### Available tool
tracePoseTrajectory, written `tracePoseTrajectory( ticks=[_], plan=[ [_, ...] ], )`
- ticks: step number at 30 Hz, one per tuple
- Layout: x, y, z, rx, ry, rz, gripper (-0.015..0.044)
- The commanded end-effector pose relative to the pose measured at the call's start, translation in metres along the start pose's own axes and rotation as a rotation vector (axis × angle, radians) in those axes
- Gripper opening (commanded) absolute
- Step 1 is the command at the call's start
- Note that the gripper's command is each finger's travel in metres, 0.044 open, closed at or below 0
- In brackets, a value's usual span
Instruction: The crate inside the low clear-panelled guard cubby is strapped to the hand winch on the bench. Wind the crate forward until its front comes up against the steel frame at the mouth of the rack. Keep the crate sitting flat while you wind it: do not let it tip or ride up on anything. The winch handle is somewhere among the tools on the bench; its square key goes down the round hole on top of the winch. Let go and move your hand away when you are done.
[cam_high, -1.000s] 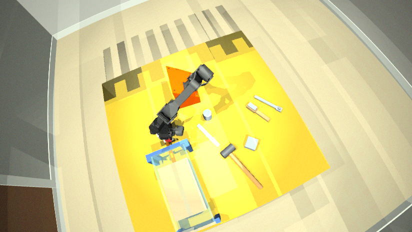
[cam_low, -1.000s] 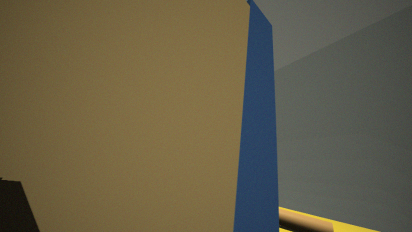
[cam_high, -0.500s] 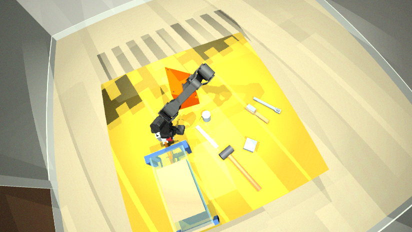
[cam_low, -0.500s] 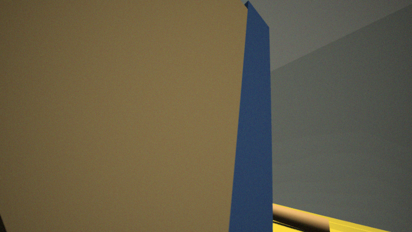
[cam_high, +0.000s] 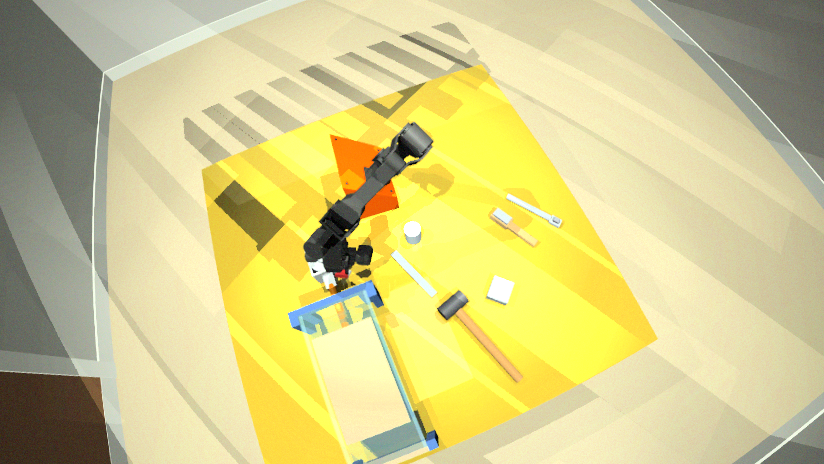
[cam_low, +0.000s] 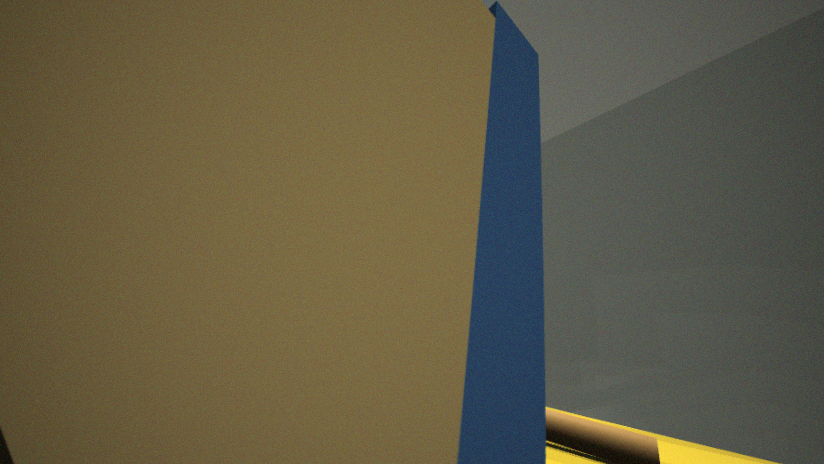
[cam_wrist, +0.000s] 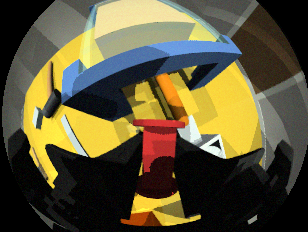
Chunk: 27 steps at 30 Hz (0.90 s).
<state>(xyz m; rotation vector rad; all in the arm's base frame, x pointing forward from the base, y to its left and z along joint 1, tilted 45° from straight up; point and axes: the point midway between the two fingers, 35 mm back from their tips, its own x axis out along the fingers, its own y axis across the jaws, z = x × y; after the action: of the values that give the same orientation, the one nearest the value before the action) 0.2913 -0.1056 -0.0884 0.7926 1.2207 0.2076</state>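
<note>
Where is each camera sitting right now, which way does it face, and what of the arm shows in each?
Top: high overhead, looking down at the bench; whole arm shows.
Exterior: low beside the rack, facing a tan crate wall and blue frame post; no arm visible.
Wrist: on the gripper, shut on the red winch handle, facing the rack mouth.
Shared: top and wrist both show the blue steel frame.
</note>
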Motion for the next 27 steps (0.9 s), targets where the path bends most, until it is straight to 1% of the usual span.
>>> tracePoseTrajectory(
  ticks=[1, 27],
  plan=[
    [-0.003, 0.005, -0.014, 0.019, 0.021, 0.007, 0.0000],
    [-0.016, 0.008, -0.041, 0.020, 0.022, 0.006, 0.0000]
  ],
)
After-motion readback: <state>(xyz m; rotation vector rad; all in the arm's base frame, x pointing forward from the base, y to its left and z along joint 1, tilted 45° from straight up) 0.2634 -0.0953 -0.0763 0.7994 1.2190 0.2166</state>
